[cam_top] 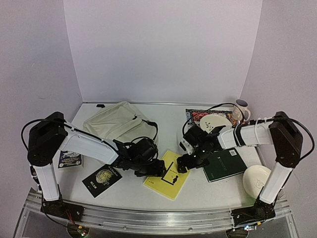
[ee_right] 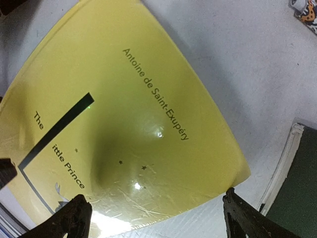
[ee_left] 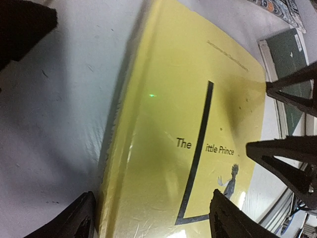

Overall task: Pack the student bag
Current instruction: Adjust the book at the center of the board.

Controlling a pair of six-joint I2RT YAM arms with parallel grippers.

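Note:
The student bag (cam_top: 116, 123), cream with black straps, lies flat at the back left of the table. A yellow book, "The Little Prince" (cam_top: 167, 174), lies flat in front of it. My left gripper (cam_top: 157, 170) hovers open over the book's left edge. In the left wrist view the gripper (ee_left: 153, 220) spans the spine side of the book (ee_left: 188, 139), one finger (ee_left: 74, 220) over the table and the other over the cover. My right gripper (cam_top: 183, 163) is open over the book's upper right corner (ee_right: 129, 129). Nothing sits between its fingers (ee_right: 247, 218).
A green notebook (cam_top: 225, 164) lies just right of the yellow book. A black book (cam_top: 101, 179) and a small dark card (cam_top: 69, 159) lie front left. At the right are a white bowl (cam_top: 256, 179), a mug (cam_top: 242, 110) and a plate on a patterned cloth (cam_top: 214, 120).

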